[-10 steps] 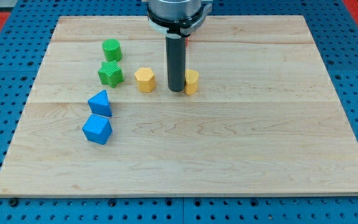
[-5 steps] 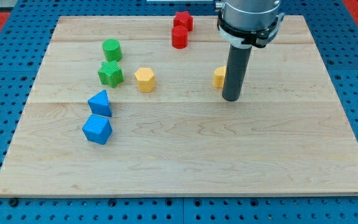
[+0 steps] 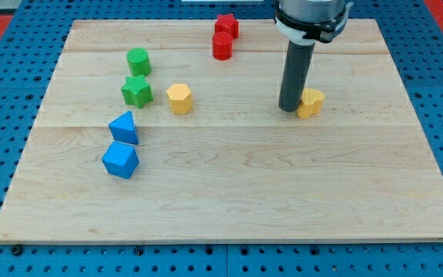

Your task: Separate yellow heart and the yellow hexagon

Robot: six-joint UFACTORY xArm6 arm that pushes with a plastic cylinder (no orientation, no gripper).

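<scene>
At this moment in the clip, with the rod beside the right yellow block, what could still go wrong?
1. My tip sits at the left edge of the right yellow block; an off-centre push could spin it aside instead of sliding it.
2. Further pushing rightward might drive it toward the board's right edge.
3. Swinging back left could hit the other yellow block and close the gap.

No text, label, brand, number or sign can be read anywhere: not on the blocks, the wooden board, or the blue perforated surface.
</scene>
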